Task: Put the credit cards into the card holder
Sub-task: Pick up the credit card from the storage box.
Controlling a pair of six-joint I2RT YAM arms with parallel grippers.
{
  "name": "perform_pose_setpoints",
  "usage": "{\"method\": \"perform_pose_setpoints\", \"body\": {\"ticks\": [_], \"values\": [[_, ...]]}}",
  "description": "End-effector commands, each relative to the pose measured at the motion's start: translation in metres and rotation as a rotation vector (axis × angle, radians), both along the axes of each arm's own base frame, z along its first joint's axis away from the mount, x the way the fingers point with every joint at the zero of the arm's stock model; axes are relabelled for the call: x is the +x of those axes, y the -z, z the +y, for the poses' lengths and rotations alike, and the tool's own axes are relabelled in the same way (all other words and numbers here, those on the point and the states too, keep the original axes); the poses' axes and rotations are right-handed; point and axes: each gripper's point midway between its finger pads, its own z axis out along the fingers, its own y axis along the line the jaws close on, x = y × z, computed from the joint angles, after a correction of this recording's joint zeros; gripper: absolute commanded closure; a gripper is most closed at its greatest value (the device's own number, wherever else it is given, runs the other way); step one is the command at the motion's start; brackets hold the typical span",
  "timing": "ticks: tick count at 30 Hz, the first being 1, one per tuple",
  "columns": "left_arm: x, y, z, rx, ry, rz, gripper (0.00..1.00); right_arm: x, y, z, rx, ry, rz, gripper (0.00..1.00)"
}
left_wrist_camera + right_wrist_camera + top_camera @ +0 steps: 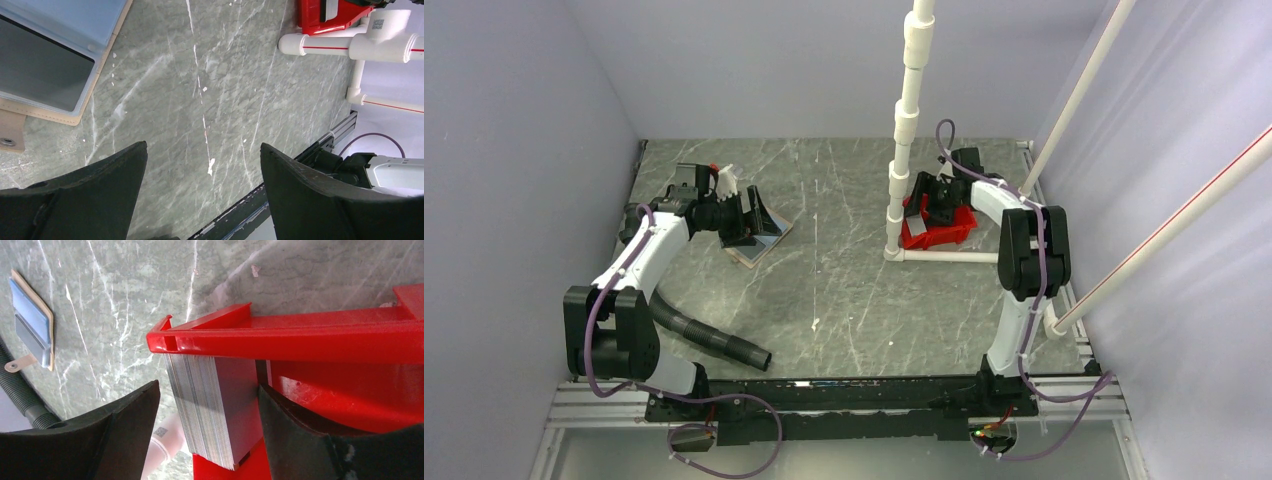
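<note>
Red tray at about 2 o'clock holds the cards, stacked on edge between the right gripper's spread jaws, not pinched yet. Pickup step, I'd say; next it must close on one. Wallet lies open at 10 o'clock, left gripper released beside it.

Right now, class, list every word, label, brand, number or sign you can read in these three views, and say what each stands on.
No words, brands or numbers are readable in any view.
Small square code patch on the white pipe fitting: too small to read.
The credit cards and the card holder: no print visible.
</note>
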Motion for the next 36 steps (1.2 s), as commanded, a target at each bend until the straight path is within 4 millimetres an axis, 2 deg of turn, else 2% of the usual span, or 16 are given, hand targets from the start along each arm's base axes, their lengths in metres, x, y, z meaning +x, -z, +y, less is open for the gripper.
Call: {"method": "perform_pose_setpoints", "body": {"ticks": [1, 13, 19, 26, 36], "values": [[0.004, -0.009, -0.003, -0.015, 0.037, -0.062, 0.12, 0.004, -0.034, 0.002, 0.060, -0.011, -0.092, 0.28], [0.004, -0.008, -0.005, -0.025, 0.042, -0.053, 0.11, 0.003, -0.046, -0.002, 0.097, -0.003, -0.121, 0.45], [0.003, -0.008, -0.005, -0.026, 0.046, -0.054, 0.11, 0.001, -0.046, -0.003, 0.106, 0.001, -0.125, 0.54], [0.003, -0.008, -0.006, -0.031, 0.048, -0.052, 0.11, 0.002, -0.050, -0.004, 0.110, -0.005, -0.136, 0.70], [0.003, -0.007, -0.007, -0.040, 0.054, -0.048, 0.12, 0.004, -0.058, -0.007, 0.091, -0.002, -0.162, 0.85]]}}
